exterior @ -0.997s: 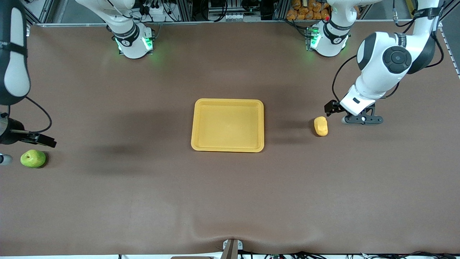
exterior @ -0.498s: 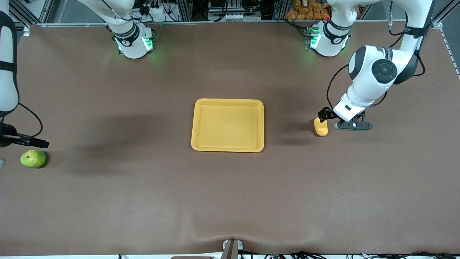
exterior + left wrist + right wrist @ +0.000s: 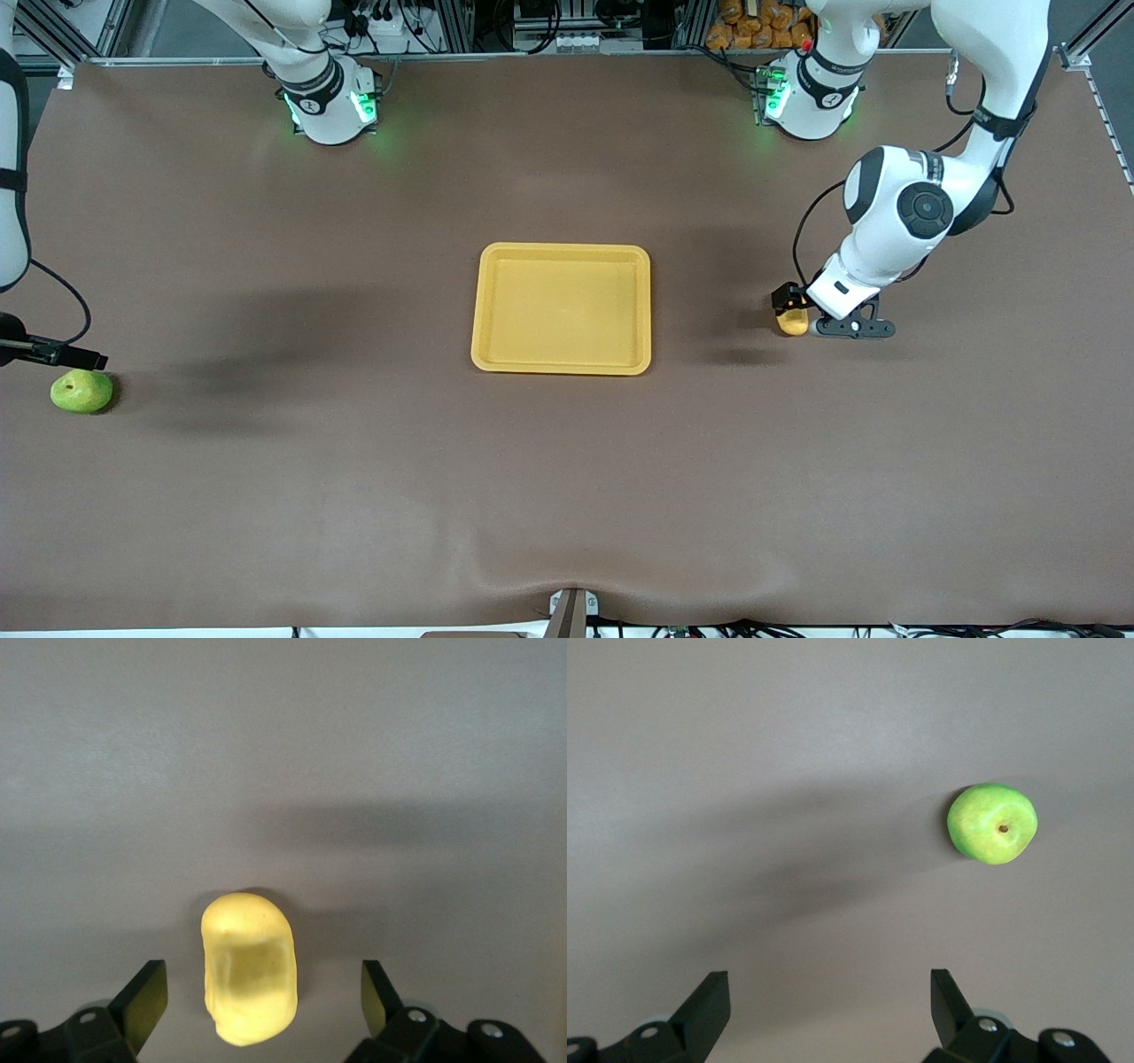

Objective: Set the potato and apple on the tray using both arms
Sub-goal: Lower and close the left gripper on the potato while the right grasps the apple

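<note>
The yellow-orange tray lies at the table's middle with nothing in it. The yellow potato lies on the table toward the left arm's end; it also shows in the left wrist view. My left gripper is open and low over it, and its fingers stand on either side of the potato with a gap on each. The green apple lies near the right arm's end. My right gripper is open and empty over bare table beside the apple, which is off to one side of its fingers.
The brown table surface stretches between the tray and each fruit. Both arm bases glow green along the table's edge farthest from the front camera. Orange items are stacked off the table near the left arm's base.
My left gripper has come down and over the potato, which now sits between its open fingers. My right gripper has shifted toward the right arm's end of the table, near the apple. Neither fruit has moved.
</note>
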Robot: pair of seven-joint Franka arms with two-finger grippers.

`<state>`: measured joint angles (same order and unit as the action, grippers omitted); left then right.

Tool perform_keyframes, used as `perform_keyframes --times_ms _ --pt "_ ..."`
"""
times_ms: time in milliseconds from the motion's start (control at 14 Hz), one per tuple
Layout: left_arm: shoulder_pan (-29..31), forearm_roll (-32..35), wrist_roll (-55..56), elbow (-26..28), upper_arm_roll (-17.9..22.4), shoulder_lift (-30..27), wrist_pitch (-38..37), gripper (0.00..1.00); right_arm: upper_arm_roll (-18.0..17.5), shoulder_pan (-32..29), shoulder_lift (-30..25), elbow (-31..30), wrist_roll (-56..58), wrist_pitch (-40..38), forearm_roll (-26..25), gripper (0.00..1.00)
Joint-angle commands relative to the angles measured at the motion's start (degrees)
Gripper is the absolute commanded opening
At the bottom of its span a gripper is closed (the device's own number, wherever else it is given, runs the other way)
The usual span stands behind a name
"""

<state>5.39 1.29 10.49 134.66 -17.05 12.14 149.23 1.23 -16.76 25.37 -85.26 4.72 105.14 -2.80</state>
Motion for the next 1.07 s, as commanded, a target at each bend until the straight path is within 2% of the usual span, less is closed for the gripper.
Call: perform_keyframes --times_ms 0,214,712,854,997 --pt "0.33 -0.05 0.68 0.07 0.0 1.48 2.55 0.94 -0.96 -1.78 3.63 5.71 2.84 -0.81 -0.63 1.0" --pt "1.29 -0.05 0.68 0.16 0.09 2.27 2.64 0.9 -0.96 -3.97 5.83 6.34 4.94 -0.73 -0.63 1.0" --pt "2.09 1.26 0.85 0.51 0.09 3.59 2.64 0.86 -0.88 -8.9 12.16 7.92 15.04 5.15 -0.8 1.0" --pt "2.09 1.26 0.94 0.6 0.09 3.68 2.64 0.86 -0.88 -10.83 14.53 8.01 17.94 10.23 -0.8 1.0" --pt "2.09 1.26 0.94 0.6 0.09 3.94 2.64 0.85 -0.88 -11.28 15.24 8.01 19.01 10.7 -0.8 1.0"
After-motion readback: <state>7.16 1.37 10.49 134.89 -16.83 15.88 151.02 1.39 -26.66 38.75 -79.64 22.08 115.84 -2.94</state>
